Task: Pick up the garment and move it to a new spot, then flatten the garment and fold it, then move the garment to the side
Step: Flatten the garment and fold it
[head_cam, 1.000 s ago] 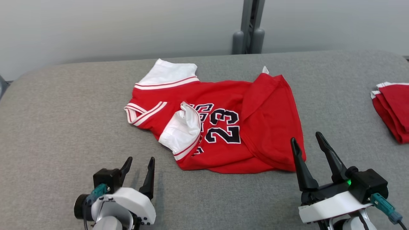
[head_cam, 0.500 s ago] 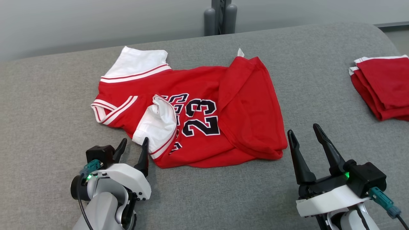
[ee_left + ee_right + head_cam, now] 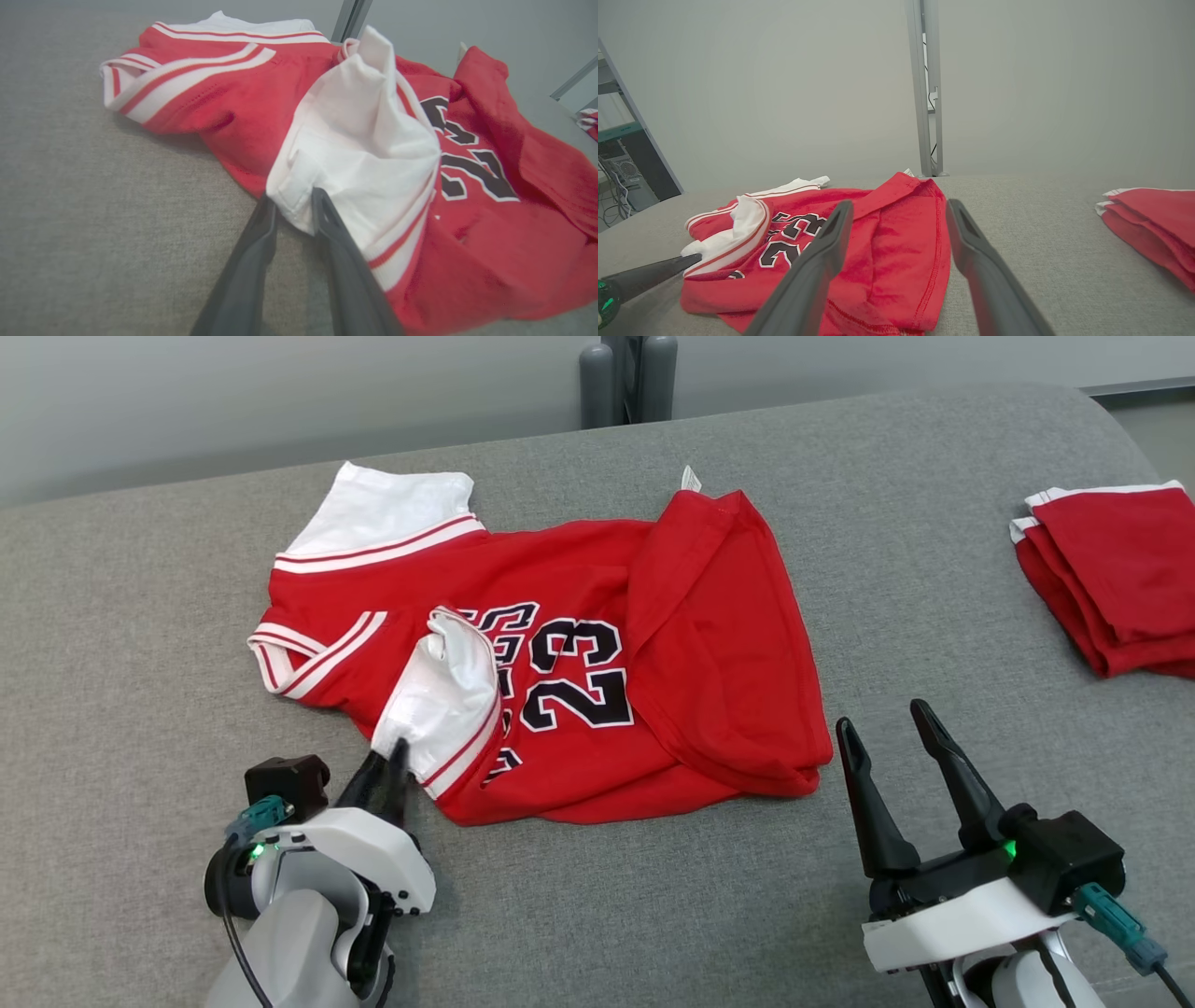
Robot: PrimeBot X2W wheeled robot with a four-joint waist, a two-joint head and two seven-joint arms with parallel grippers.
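Jersey (image 3: 653,691) lies crumpled, not yet lifted; every step remains. Left end effector (image 3: 387,754) clamps its white sleeve (image 3: 443,695); right end effector (image 3: 882,715) stands apart, empty.

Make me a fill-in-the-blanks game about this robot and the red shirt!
1. The number printed on the red shirt is ____.
2. The left gripper pinches the edge of the shirt's ____ sleeve.
3. The right gripper holds nothing, and its fingers are ____.
4. The folded red pile lies on the robot's ____ side.

Missing words: 23; white; open; right.
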